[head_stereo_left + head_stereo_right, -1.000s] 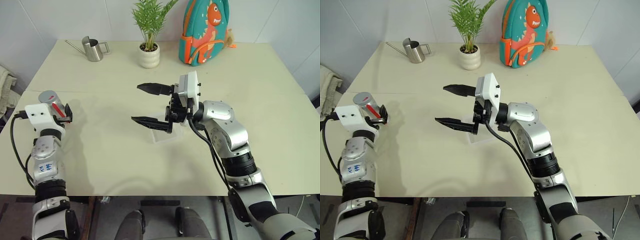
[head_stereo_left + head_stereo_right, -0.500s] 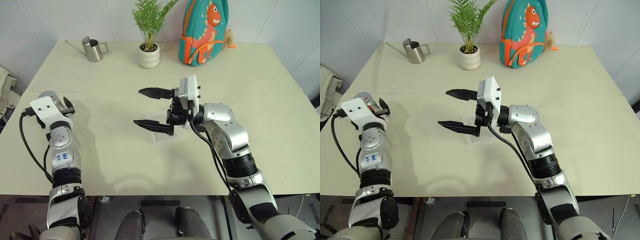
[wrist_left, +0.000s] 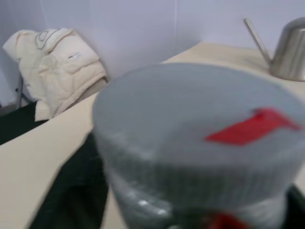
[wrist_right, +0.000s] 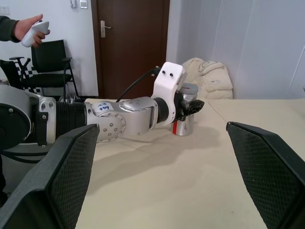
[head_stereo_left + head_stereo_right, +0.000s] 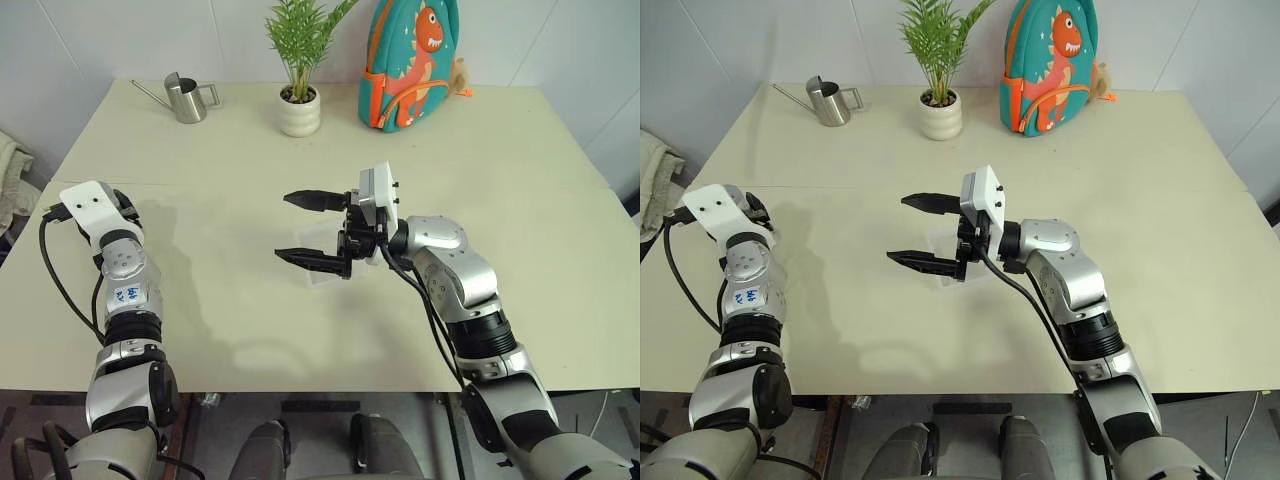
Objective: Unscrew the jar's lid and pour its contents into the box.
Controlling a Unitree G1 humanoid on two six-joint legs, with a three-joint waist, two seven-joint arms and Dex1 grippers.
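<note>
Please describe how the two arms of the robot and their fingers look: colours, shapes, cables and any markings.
Both arms are silver-grey metal segments with black joints. Each wrist carries a white box-shaped housing, and a black cable loops from it along the forearm. The left arm bears a small white label with blue handwriting. The right gripper has two long, black, pointed fingers with a fine textured pattern.
</note>
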